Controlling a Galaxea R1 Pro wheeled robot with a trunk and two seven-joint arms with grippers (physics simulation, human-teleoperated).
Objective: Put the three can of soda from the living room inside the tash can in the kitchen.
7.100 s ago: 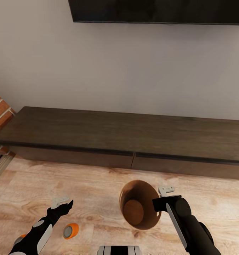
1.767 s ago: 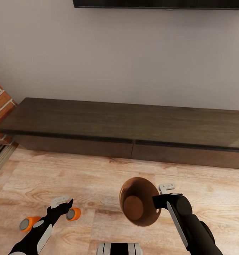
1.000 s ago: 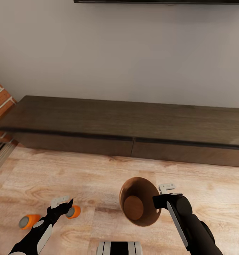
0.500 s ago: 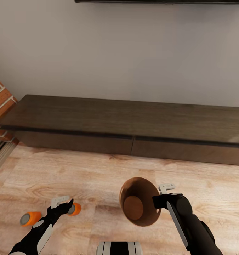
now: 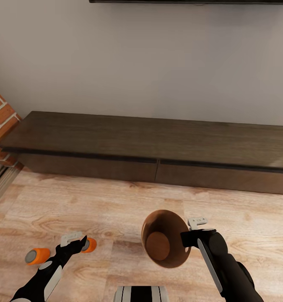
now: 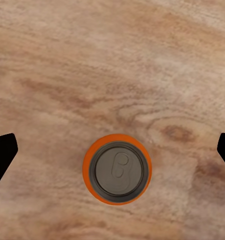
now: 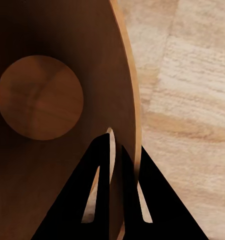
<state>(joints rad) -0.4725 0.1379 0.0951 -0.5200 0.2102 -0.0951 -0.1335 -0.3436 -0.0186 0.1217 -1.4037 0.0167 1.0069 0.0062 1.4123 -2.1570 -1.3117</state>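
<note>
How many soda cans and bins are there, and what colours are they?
Orange soda cans: 2, one lying on the floor, the other beside the left hand at
Brown trash can: 1, its rim pinched by the right hand
Total: 3

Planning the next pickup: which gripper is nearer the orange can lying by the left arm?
Left. The left gripper hangs open right over the orange can; the right gripper is off across the trash can, clamped on its rim.
</note>
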